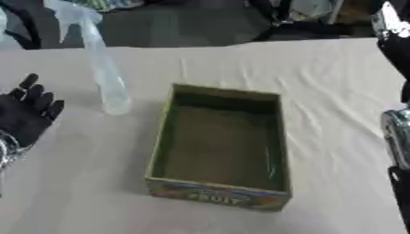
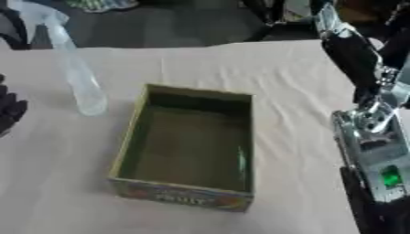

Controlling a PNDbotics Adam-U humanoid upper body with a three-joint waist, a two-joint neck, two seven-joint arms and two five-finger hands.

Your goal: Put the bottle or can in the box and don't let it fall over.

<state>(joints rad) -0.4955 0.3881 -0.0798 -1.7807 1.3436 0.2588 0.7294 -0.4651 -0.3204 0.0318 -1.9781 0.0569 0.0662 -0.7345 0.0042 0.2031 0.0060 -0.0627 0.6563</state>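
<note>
A tall clear spray bottle (image 1: 105, 77) stands upright on the cloth-covered table, left of the box and a little behind its near half. The open green cardboard box (image 1: 163, 137) lies in the middle with nothing inside and a printed label on its front wall. My left hand (image 1: 28, 114) is at the left edge, fingers partly curled, a short gap to the left of the bottle and not touching it. My black and silver right hand shows along the right edge, raised over the cloth.
A wrinkled pale cloth (image 1: 336, 105) covers the table. Dark clutter and bags (image 1: 200, 23) lie beyond the far edge. Bare cloth stretches in front of the box and between the box and the right arm.
</note>
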